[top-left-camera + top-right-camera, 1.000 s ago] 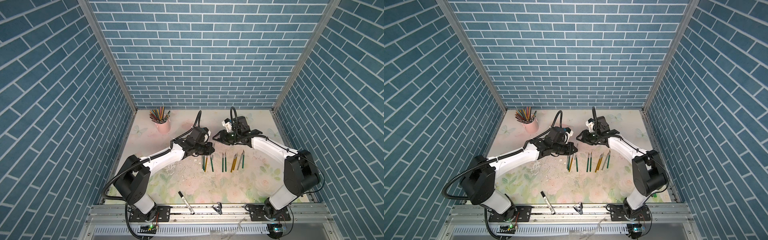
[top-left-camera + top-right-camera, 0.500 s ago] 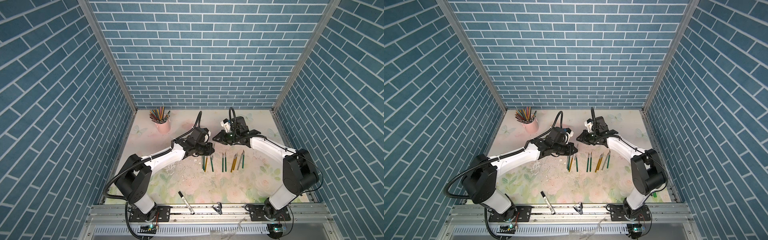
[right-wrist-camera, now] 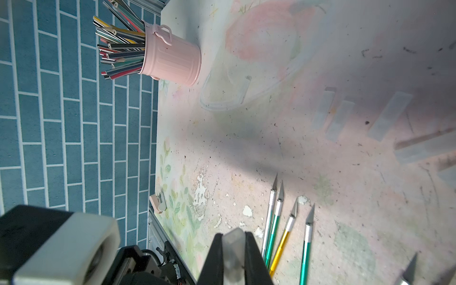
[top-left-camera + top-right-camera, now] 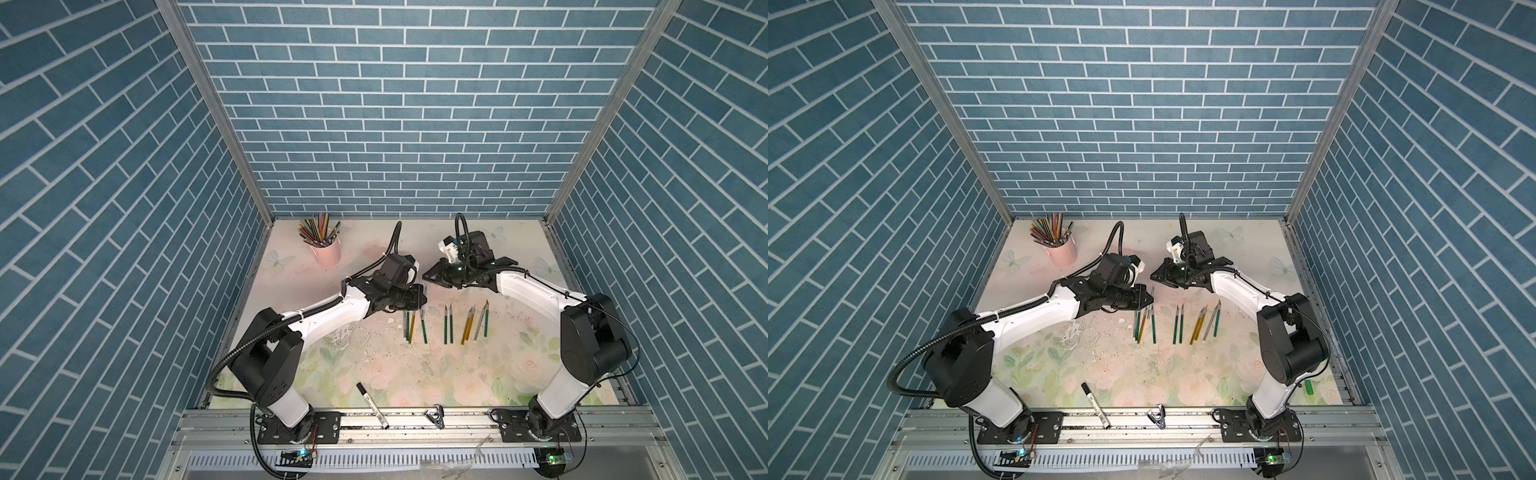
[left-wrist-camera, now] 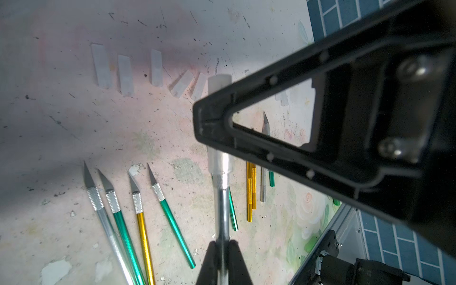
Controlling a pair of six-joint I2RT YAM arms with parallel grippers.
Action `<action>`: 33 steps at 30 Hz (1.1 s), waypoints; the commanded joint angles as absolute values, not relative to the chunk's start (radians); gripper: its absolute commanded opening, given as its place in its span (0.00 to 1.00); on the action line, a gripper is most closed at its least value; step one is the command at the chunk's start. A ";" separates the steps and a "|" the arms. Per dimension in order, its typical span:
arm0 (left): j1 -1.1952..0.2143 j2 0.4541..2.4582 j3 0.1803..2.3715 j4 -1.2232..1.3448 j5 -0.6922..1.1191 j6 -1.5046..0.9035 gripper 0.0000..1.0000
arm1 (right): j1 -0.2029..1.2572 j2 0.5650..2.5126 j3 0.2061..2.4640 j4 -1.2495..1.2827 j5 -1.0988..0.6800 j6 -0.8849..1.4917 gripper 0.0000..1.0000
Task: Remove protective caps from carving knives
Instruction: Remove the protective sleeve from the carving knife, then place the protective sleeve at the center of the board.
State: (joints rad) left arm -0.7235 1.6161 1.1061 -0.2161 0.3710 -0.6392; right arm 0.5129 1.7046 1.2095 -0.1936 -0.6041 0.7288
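Protective cap [image 3: 233, 248] clamped between right fingers [image 3: 213, 262]; silver knife [image 5: 223, 209] handle clamped between left fingers [image 5: 209, 264]

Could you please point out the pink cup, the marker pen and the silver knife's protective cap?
pink cup [image 3: 172, 59]: right wrist view, side wall.
marker pen [image 4: 374, 406]: a top view, white barrel.
protective cap [image 5: 219, 82]: left wrist view, its far end.

Both top views look steeply down from high above the front rail [image 4: 415, 420] toward the back wall [image 4: 395, 124], taking in the whole table [image 4: 415, 374]. The left wrist camera looks closely along the left gripper [image 5: 223, 244] at the knives [image 5: 123, 222] and caps [image 5: 102, 65]. The right wrist camera, equally close, sees the same knives plus the pink cup [image 3: 172, 61].
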 commanded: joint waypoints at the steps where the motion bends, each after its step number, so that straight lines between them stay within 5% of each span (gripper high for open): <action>1: -0.727 1.613 1.085 -0.261 0.368 -0.623 0.00 | 0.505 1.731 1.267 -0.170 -0.612 0.743 0.05; 17: -0.720 1.491 1.004 -0.415 0.236 -0.612 0.00 | 0.486 1.923 1.527 -0.264 -0.554 0.683 0.05; 33: -0.389 1.276 0.835 -0.558 0.238 -0.538 0.00 | 0.552 2.230 1.809 -0.437 -0.470 0.633 0.06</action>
